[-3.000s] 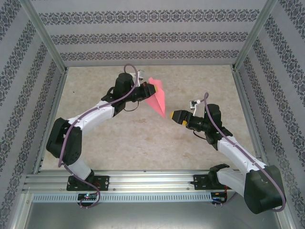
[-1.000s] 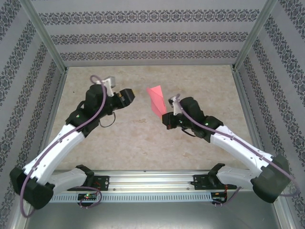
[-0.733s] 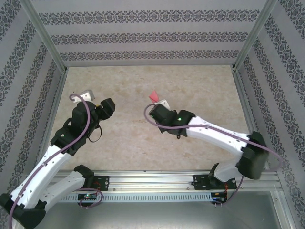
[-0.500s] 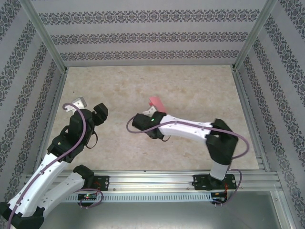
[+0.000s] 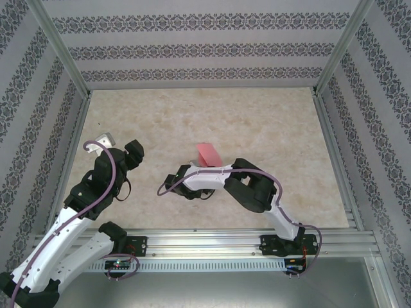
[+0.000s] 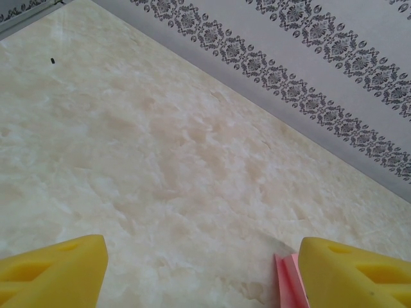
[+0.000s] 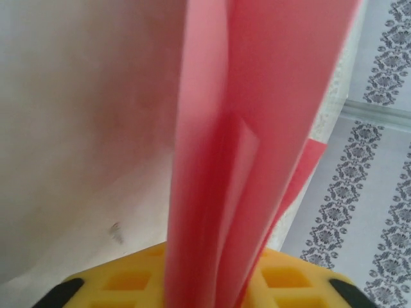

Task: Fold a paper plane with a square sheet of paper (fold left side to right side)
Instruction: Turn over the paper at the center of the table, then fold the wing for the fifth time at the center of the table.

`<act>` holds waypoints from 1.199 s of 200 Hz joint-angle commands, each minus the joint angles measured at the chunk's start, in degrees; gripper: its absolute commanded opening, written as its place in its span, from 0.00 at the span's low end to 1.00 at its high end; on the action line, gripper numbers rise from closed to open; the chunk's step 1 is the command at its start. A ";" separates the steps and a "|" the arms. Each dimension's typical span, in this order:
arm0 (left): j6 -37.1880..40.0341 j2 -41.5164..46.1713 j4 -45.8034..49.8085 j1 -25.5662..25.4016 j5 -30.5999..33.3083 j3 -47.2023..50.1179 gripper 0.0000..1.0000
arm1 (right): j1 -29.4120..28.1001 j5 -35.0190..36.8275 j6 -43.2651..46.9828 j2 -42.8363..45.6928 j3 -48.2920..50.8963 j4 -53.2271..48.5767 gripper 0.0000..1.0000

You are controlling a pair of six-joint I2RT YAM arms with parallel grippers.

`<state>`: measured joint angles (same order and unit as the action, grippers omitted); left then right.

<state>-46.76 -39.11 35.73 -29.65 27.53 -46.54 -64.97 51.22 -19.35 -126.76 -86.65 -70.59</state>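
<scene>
The big pale marbled surface (image 5: 257,122) lay under everything, boxed in by walls (image 5: 192,51) papered in dark floral stripes. Over on the left, the left arm (image 5: 70,215) had its elbow swung out low at the near corner, with the forearm climbing toward the left part of the surface. The right arm (image 5: 257,192) was doubled right over, its elbow tucked tight near its base. Its white forearm was thrown across to the left, so the wrist sat near the middle of the surface.

The left gripper (image 5: 133,153) was spread wide, with nothing in it! Its own wrist camera had the two yellow fingers (image 6: 58,266) far apart at the lower corners, bare marbling between them. A sliver of red paper showed just beside the finger at lower right.

The right gripper (image 5: 200,164) pointed away from the bases, and there was the paper plane (image 5: 207,154). It poked out beyond that gripper, a small salmon-red shape near the centre of the surface, well apart from the left gripper. In the right wrist view its creased layers rose straight up from the yellow finger (image 7: 308,282), close to the lens and blurred. Whether those jaws were pinching the paper or standing loose around it, I could not tell.
</scene>
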 commanded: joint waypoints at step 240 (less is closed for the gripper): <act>-1.72 -50.87 -42.84 -0.58 -50.15 0.00 0.75 | 39.80 -72.96 -9.67 65.49 49.92 59.92 0.98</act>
<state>-47.24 -85.62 0.45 -28.97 -18.22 -43.70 -28.75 -11.09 -24.18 -63.18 -40.58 -20.97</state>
